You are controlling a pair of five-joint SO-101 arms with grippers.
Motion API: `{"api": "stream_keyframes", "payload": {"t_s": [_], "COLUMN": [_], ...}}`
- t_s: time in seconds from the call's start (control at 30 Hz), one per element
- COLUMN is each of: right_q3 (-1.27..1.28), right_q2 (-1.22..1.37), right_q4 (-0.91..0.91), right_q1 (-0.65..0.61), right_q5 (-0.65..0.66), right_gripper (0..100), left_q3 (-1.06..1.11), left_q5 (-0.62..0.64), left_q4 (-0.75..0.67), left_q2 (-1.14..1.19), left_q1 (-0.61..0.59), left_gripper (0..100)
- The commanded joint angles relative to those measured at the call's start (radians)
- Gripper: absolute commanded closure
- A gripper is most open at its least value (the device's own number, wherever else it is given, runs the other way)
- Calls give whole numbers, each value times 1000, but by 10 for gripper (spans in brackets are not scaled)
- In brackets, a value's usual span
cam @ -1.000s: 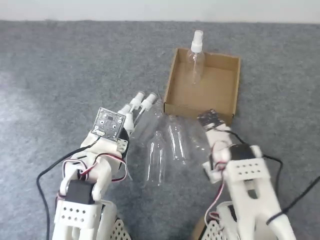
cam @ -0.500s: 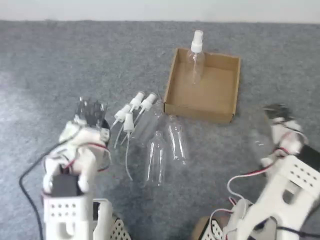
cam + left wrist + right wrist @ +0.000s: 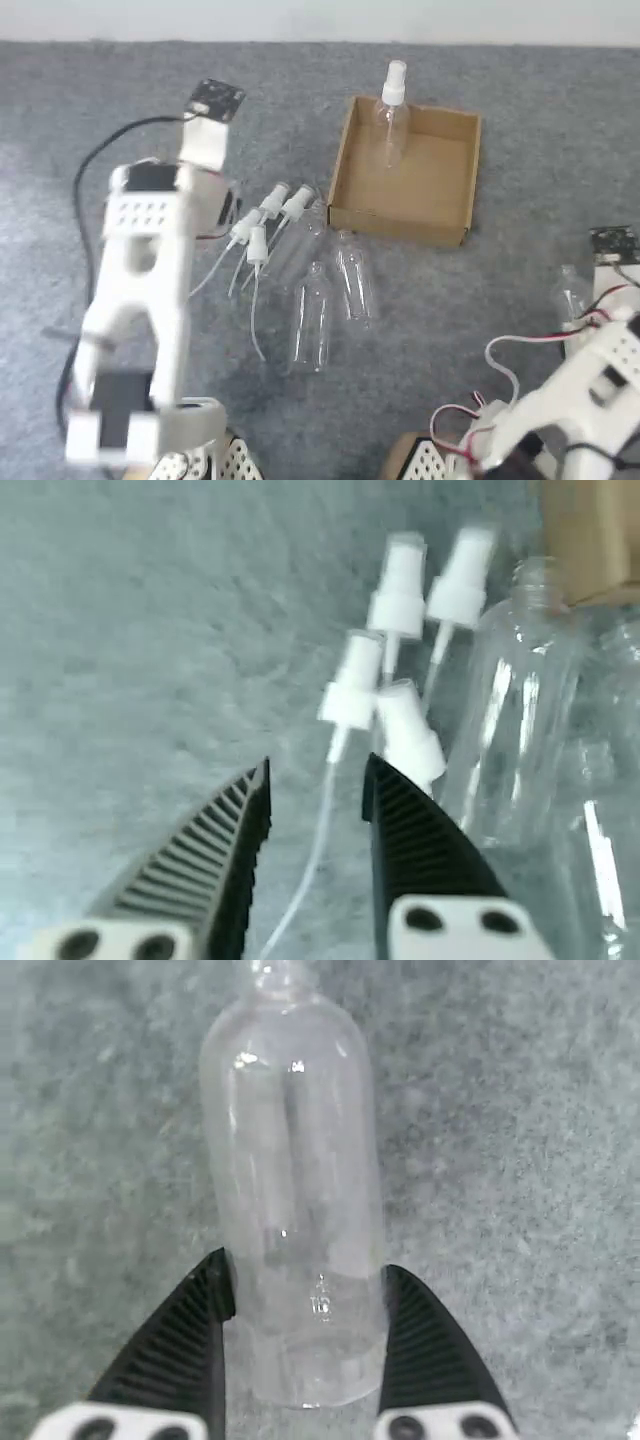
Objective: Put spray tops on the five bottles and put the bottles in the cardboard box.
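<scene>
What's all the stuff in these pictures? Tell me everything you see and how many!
box: one, brown cardboard, at the far side of the carpet.
capped bottle: one, clear with a white spray top, in the box.
loose bottles: three, clear, no tops, lying in front of the box.
held bottle: one, clear, no top, between the right arm's jaws.
spray tops: four, white, lying beside the loose bottles.
carpet: one, grey, under everything.
left arm: one, white, over the spray tops, jaws open.
right arm: one, white, jaws shut on the held bottle.
</scene>
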Motion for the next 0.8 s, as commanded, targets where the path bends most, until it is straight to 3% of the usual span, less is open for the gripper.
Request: {"api": "stream_keyframes", "payload": {"t_s": [0.0,0.23,0.53,0.77], "right_q3": [-152,-296,-310,-307], "right_q2": [202,440,490,490], "right_q4": [-51,-53,-53,-53], "right_q1": [13,30,27,27], "right_q5": [-69,-74,-69,-69], "right_gripper": [993,993,993,992], "left_q3": [-139,-139,-97,-97], "left_q5": [120,270,275,264], "left_q4": [-12,-101,-166,-155], "left_q2": [206,325,436,453], "left_q1": [69,104,140,146], "left_gripper": [855,855,859,958]}}
